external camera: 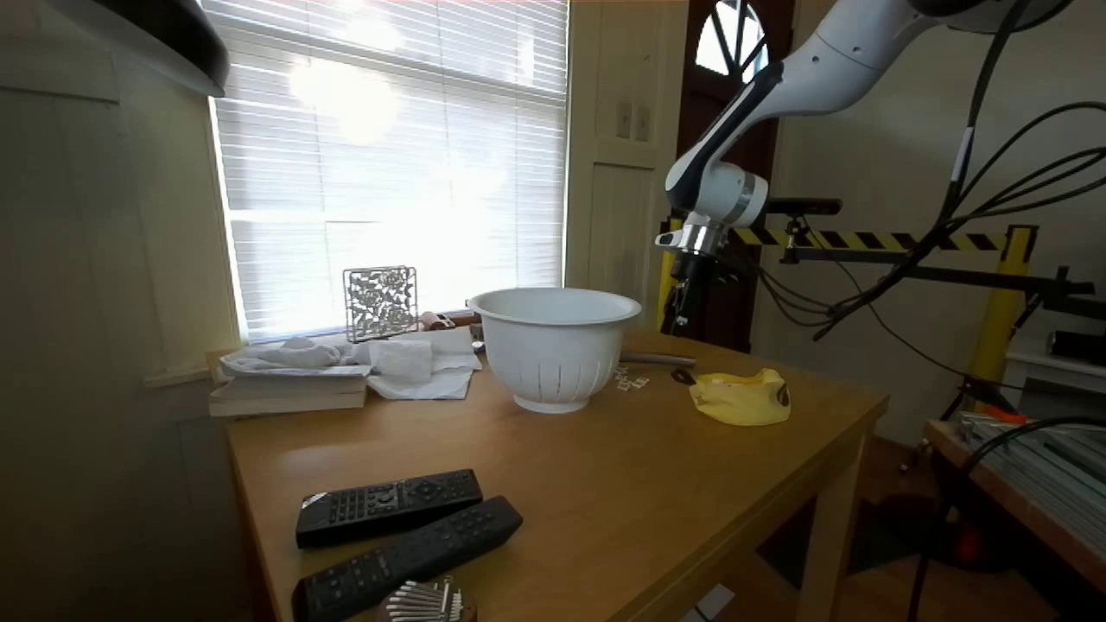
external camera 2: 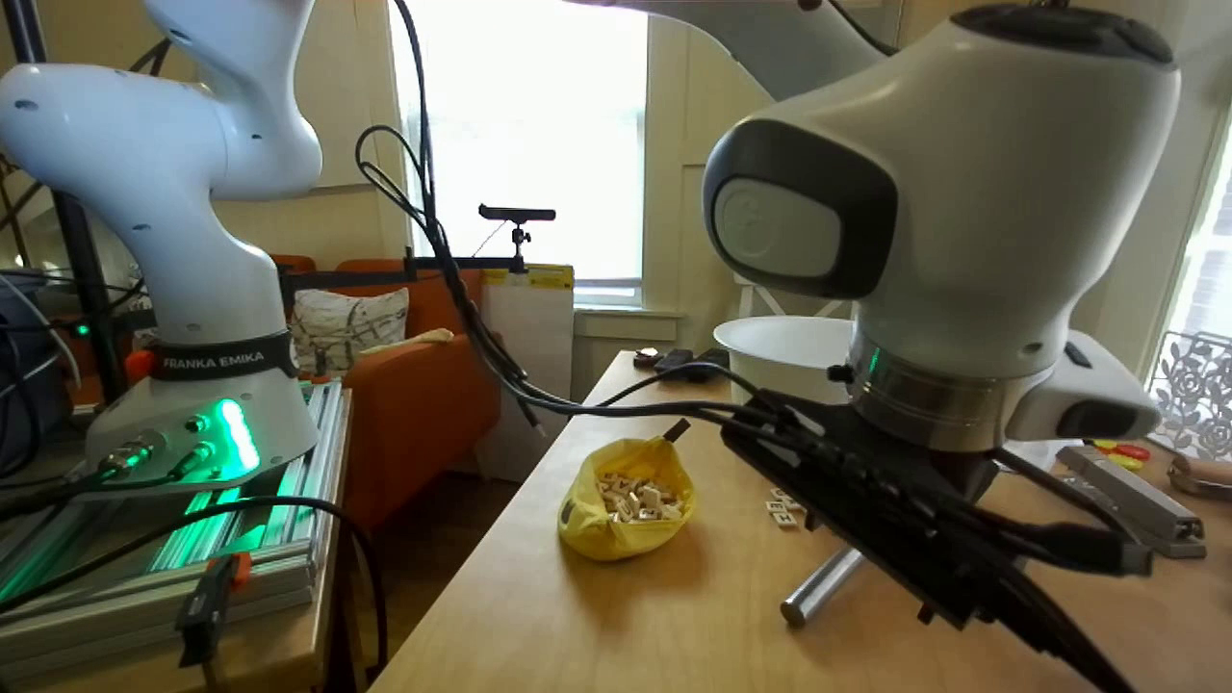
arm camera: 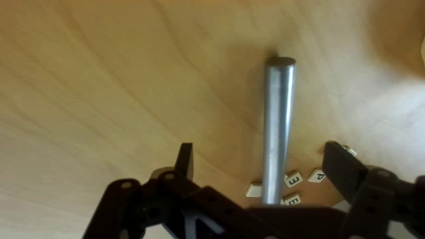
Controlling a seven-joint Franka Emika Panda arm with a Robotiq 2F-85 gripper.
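**Fingers spread about one metal rod, no grip made**

Clock directions take 12 as the top of each view.

In the wrist view, one round silver metal rod (arm camera: 276, 129) lies on the pale wooden table (arm camera: 116, 66), its bare end pointing to 12 o'clock. The one black two-fingered gripper (arm camera: 259, 145) stands with its fingers spread wide, one on either side of the rod, neither seen touching it. Judged from this, the lining-up looks largely done; the grip is not yet made and the rod is unlifted. Around the rod's 6 o'clock end lie cream letter tiles (arm camera: 293, 179): three show letters (two E, one P), one shows none, and further slivers are too hidden to count.

In an exterior view, the gripper hangs above the table, with the rod (external camera: 658, 358) at its 7 o'clock. From the rod, one white plastic pot (external camera: 553, 358) stands at 9 o'clock, one soft yellow pouch (external camera: 739, 402) at 4, and two black plastic remote controls (external camera: 389, 505) at 8.

In an exterior view, the white robot arm (external camera 2: 962, 212) and its dark fittings hide the fingers. The pouch (external camera 2: 606, 547) sits open at the rod's 10 o'clock, heaped with uncountable tiles.
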